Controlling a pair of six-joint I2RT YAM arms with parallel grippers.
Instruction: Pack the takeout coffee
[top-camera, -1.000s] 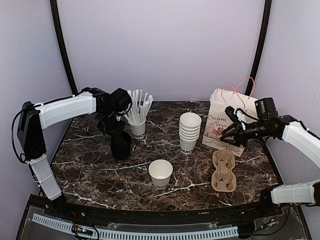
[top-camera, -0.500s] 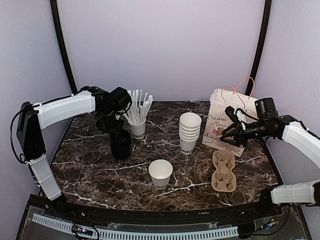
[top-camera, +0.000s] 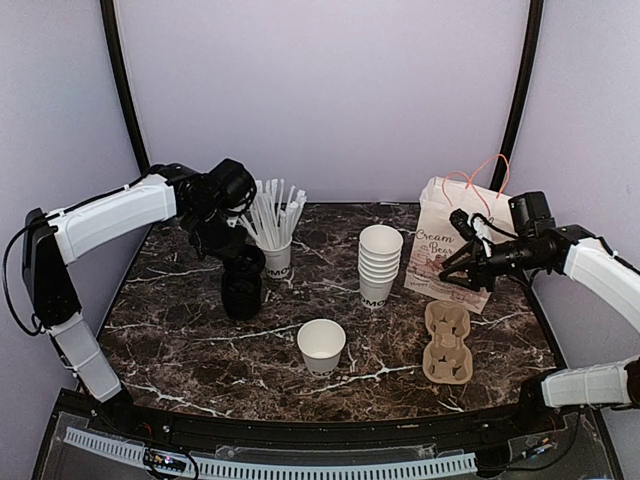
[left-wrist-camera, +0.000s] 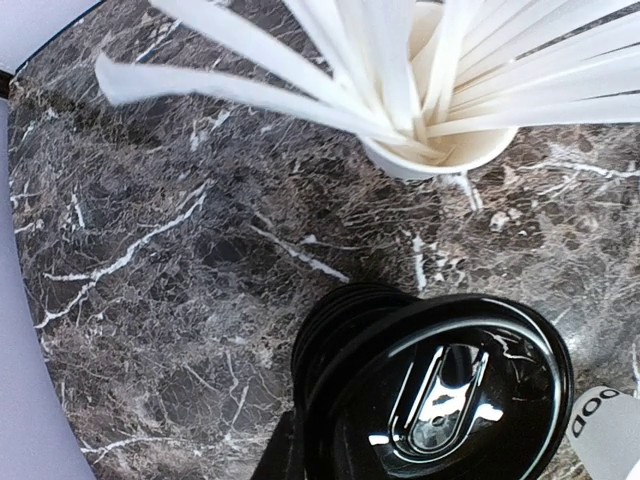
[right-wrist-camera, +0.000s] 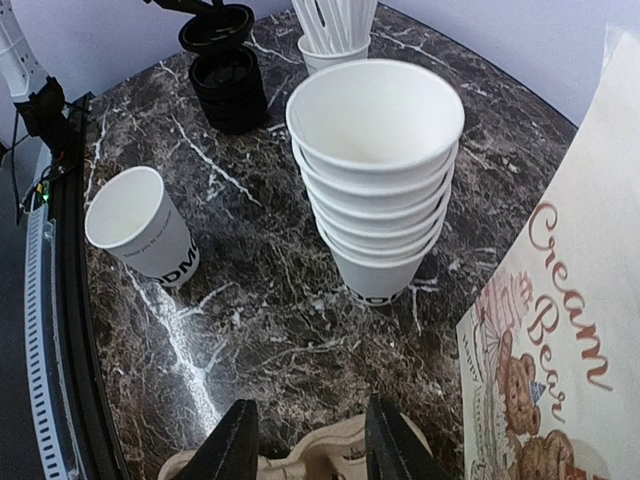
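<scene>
Top view: the left gripper (top-camera: 240, 262) hovers over one lid stack (top-camera: 242, 297) near the back-left corner. One lidless coffee cup (top-camera: 321, 345) stands at the middle of the near edge.

Left wrist: jaws grip one black lid (left-wrist-camera: 440, 390), beside one straw cup (left-wrist-camera: 440, 150). Carry the lid level and seat it evenly on the rim.

Right wrist: right gripper (right-wrist-camera: 312, 440) parted, empty; about six stacked cups (right-wrist-camera: 375, 180), one bag (right-wrist-camera: 560, 330).

Just above the lid stack (top-camera: 241, 296), my left pincer (top-camera: 242, 263) blurs into black; its grip is unreadable.
</scene>
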